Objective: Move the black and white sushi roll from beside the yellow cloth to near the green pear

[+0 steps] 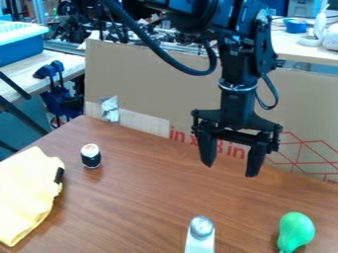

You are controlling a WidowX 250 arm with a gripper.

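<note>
The black gripper (230,170) hangs over the back right part of the brown table (151,197), fingers pointing down and spread apart with nothing between them. In front of it, near the bottom edge of the view, is a silver-topped object with a pale body (200,233). A green pear-shaped object (296,230) lies at the lower right. To the left stands a small dark cylinder with a white and orange top (91,156). Yellow cloth (26,192) lies at the left edge, with a black object (59,175) against its right side.
A cardboard panel (145,74) rises along the table's back edge, behind the gripper. Beyond it are a blue bin with a white top (20,49), blue clamps (56,74), and a bench with a blue container (296,25).
</note>
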